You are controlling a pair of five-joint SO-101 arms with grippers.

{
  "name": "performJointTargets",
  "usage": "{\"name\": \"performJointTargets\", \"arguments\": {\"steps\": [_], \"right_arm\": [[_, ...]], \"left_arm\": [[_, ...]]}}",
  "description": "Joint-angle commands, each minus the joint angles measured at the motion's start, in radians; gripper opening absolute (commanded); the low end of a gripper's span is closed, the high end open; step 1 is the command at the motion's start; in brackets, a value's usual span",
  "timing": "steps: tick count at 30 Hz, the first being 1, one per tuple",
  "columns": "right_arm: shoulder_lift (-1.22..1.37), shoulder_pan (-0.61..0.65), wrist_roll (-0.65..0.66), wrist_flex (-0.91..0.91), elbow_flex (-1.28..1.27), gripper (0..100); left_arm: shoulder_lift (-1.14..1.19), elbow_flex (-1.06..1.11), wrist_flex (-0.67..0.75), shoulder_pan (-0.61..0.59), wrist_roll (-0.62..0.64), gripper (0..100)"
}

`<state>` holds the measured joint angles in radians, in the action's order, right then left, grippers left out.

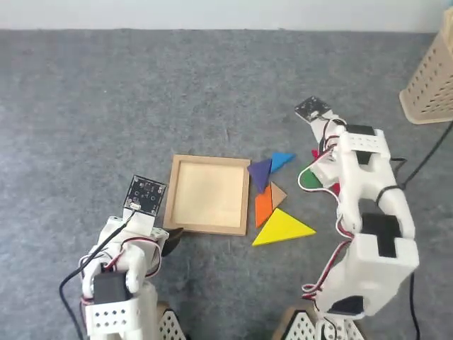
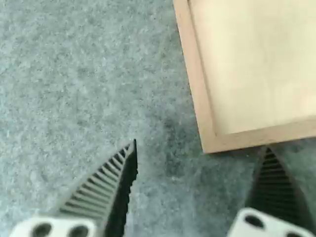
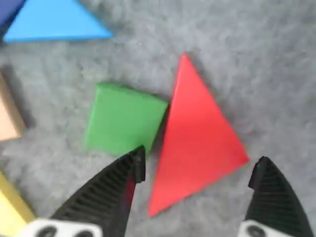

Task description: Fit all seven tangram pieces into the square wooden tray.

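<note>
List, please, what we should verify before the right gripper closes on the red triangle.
1. The right gripper is open: ok, its fingers straddle the red triangle.
2. The red triangle lies flat on the carpet: ok.
3. The green square is clear of the fingers: not ok. It lies right beside the triangle, and one fingertip hangs over its edge.
4. The fingers are low enough to grip: cannot tell.
5. The wooden tray is empty for placing: ok.
6. The left gripper is outside the tray: ok, it is open at a corner of the tray.
</note>
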<state>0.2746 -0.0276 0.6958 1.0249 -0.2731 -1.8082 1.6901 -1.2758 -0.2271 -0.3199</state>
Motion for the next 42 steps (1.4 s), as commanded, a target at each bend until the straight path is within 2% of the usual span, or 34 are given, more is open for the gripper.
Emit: {"name": "performJointTargets", "arguments": {"steps": [1, 9, 15, 18, 24, 31, 35, 42], "right_arm": [[0.041, -0.016, 0.014, -0.016, 0.092, 33.6], [0.122, -0.015, 0.014, -0.007, 0.129, 33.3], [0.120, -0.016, 0.012, 0.056, 0.127, 23.5], [0.120, -0.016, 0.006, 0.065, 0.124, 23.9], [0.099, -0.021, -0.107, 0.065, 0.127, 27.7], [-0.091, -0.027, -0.311, 0.064, 0.032, 32.0], [-0.107, -0.021, -0.333, 0.041, -0.014, 32.1], [-0.008, -0.024, -0.328, -0.104, -0.021, 31.9]], "left_arm": [[-0.014, -0.005, 0.000, 0.005, -0.005, 35], [-0.014, -0.005, 0.000, 0.005, -0.005, 35], [-0.014, -0.005, 0.000, 0.005, -0.005, 35], [-0.014, -0.005, 0.000, 0.005, -0.005, 35], [-0.014, -0.005, 0.000, 0.005, -0.005, 35], [-0.014, -0.005, 0.000, 0.005, -0.005, 35], [-0.014, -0.005, 0.000, 0.005, -0.005, 35], [-0.014, -0.005, 0.000, 0.005, -0.005, 35]]}}
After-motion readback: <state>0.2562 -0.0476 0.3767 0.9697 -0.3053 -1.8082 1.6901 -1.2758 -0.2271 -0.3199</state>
